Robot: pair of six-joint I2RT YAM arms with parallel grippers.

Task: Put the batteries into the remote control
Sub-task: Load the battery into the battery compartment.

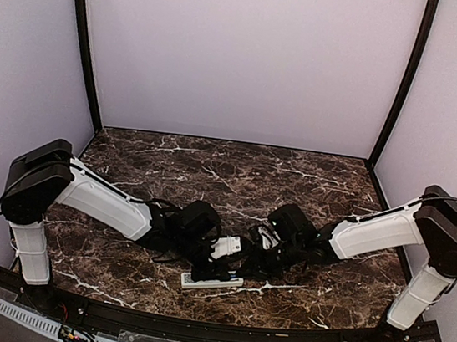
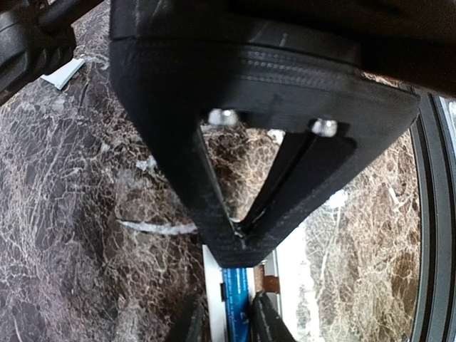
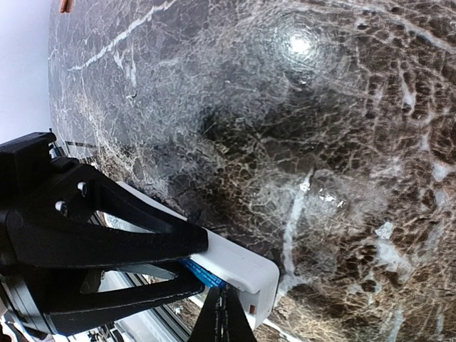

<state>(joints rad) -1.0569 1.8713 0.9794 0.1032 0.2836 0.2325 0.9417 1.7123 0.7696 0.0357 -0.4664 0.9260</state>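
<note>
Top view, room: the counter point(image 1: 295, 180) is sitting boxed in by pale walls point(image 1: 244, 55) on three sides, with loads of bare marble lying behind the arms.
Top view, crowding: left arm point(image 1: 102, 201) and right arm point(image 1: 376, 233) are meeting nose to nose over the remote control point(image 1: 212, 283), which is lying crosswise near the front edge.
Left wrist, grip: left gripper point(image 2: 228, 324) is straddling the blue battery point(image 2: 235, 303) sitting in the remote, jaws a little apart. Can't tell if it's actually pinching.
Left wrist, in the way: right gripper point(image 2: 242, 239) is filling most of the view, closed to a point and holding nothing, tip just at the remote's end.
Left wrist, extras: a pale cover piece point(image 2: 64, 71) is lying well apart on the marble.
Right wrist, edges: the remote's rounded end is sticking out past the left gripper's fingers point(image 3: 142, 246), with open marble spreading beyond. A small orange bit point(image 3: 65, 6) is getting cut off at the top edge, no idea what it is.
</note>
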